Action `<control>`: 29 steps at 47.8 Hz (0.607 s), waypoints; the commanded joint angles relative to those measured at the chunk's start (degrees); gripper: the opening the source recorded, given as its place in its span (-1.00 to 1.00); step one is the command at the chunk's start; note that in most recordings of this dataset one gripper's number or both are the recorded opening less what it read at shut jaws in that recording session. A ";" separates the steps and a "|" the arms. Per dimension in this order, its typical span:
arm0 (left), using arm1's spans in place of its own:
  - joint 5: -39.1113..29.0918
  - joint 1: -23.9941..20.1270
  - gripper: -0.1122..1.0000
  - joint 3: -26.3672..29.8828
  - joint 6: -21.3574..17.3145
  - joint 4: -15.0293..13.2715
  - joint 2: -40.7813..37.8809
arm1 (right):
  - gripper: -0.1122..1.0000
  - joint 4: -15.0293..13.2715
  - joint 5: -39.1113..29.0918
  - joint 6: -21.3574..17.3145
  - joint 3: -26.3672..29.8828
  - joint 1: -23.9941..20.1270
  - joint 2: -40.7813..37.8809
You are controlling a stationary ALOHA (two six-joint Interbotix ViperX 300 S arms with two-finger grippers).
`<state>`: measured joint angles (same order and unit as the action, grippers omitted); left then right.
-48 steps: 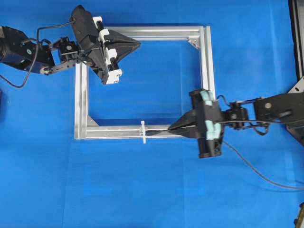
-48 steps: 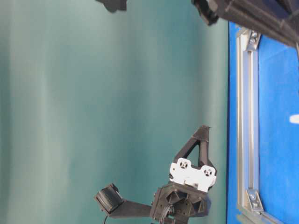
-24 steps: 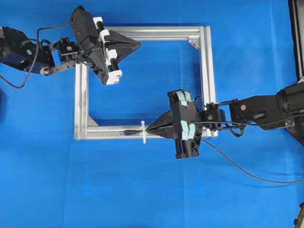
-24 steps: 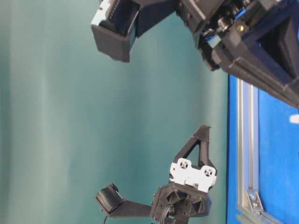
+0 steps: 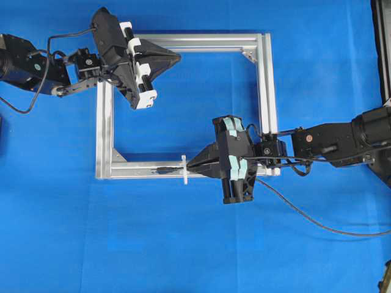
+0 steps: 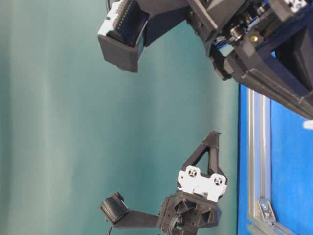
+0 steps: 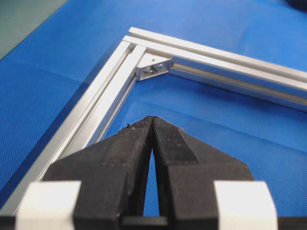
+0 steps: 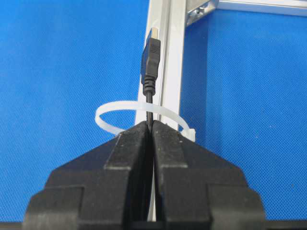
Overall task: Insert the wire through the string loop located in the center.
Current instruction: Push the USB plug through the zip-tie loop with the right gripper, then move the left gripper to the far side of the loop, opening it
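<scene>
Now: wire (image 8: 150,57) plug through string loop (image 8: 125,111) | axis along frame rail (image 8: 169,43)

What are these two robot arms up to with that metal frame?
The right hand is shut on a thin black wire and is threading it through a small white string loop standing on the near bar of the aluminium frame. The wire's plug is already past the loop. The left hand is shut, holds nothing and hovers over the frame's far corner.
</scene>
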<state>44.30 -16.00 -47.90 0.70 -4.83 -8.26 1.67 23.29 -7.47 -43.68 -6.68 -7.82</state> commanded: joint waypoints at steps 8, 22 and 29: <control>0.35 0.18 -0.80 0.62 0.00 0.18 1.67 | -0.86 -0.18 0.62 0.09 0.88 0.09 0.62; -0.62 2.46 -0.80 0.44 0.18 0.18 1.67 | -0.86 -0.18 0.62 0.18 0.88 0.09 0.62; -0.97 4.83 -0.80 0.00 0.44 0.18 1.76 | -0.86 -0.18 0.62 0.18 0.79 0.09 0.62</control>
<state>43.24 -12.57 -47.99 0.97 -4.83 -8.17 1.58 23.29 -7.38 -43.77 -6.68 -7.82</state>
